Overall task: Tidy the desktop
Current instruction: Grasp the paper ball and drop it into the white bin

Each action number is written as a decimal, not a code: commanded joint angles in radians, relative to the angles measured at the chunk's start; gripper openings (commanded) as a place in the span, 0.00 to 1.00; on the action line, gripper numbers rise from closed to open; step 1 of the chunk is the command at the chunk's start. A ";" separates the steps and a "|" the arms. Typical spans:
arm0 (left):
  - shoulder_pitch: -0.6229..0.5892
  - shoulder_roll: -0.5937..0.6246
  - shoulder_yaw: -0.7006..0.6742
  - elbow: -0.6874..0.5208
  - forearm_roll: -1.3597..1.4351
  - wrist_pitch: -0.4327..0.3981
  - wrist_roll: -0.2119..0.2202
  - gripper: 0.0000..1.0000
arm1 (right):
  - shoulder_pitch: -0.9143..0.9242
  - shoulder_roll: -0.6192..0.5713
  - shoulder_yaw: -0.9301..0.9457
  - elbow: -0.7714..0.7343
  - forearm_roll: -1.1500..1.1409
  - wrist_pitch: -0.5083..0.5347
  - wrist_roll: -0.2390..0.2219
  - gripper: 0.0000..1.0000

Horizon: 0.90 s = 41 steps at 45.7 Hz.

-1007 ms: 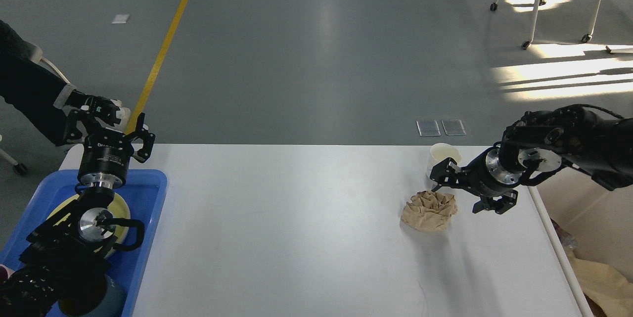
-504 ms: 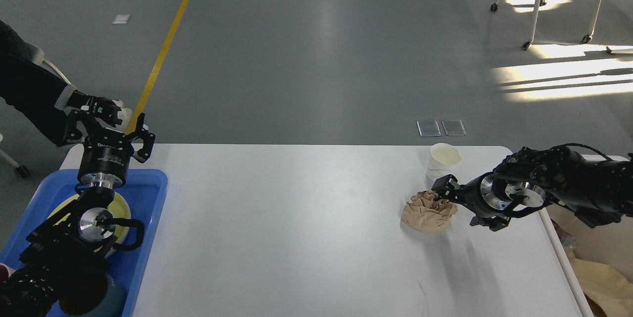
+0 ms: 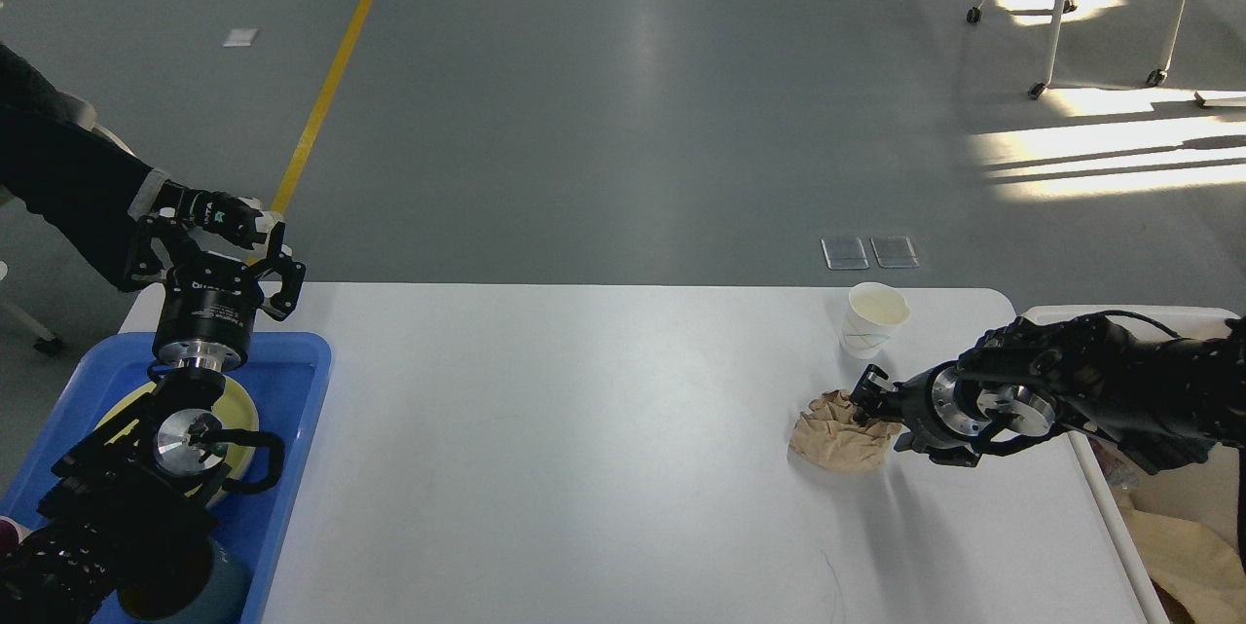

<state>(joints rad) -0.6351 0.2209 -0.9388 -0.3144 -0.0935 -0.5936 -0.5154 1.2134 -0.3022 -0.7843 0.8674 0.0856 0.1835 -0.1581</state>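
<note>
The desktop [image 3: 584,429] is a wide white tabletop. A crumpled brown paper wad [image 3: 832,431] lies on it at the right. My right gripper [image 3: 874,402] is low over the desktop, closing its fingers on the wad's right edge; the tips are partly hidden in the folds. A white paper cup [image 3: 873,317] stands upright just beyond the wad. My left gripper [image 3: 216,254] is open and holds nothing. It hovers over the far edge of a blue tray [image 3: 297,381] at the left corner.
The blue tray holds a yellow plate [image 3: 238,405] and a dark teal cup [image 3: 219,590], both partly hidden by my left arm. A cream bin [image 3: 1095,314] with brown paper inside stands off the table's right edge. A person's gloved hand [image 3: 219,212] reaches in behind my left gripper.
My right arm has dropped and moved left, bringing its gripper from above the wad down against it. The gloved hand moved slightly right. My left arm has stayed still.
</note>
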 commanded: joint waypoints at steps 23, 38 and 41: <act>0.000 0.000 0.000 0.000 0.000 0.000 0.000 0.97 | 0.345 -0.265 -0.030 0.278 0.003 0.112 -0.003 0.00; 0.000 0.000 0.000 0.000 0.000 0.000 0.000 0.97 | 0.860 -0.428 -0.182 0.311 0.005 0.310 -0.001 0.00; 0.000 0.000 0.000 0.000 0.000 0.000 0.000 0.97 | 0.934 -0.429 -0.217 0.311 0.003 0.332 -0.003 0.00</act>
<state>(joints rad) -0.6351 0.2209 -0.9388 -0.3145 -0.0938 -0.5936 -0.5154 2.0093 -0.7195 -0.9424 1.1789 0.0888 0.4747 -0.1612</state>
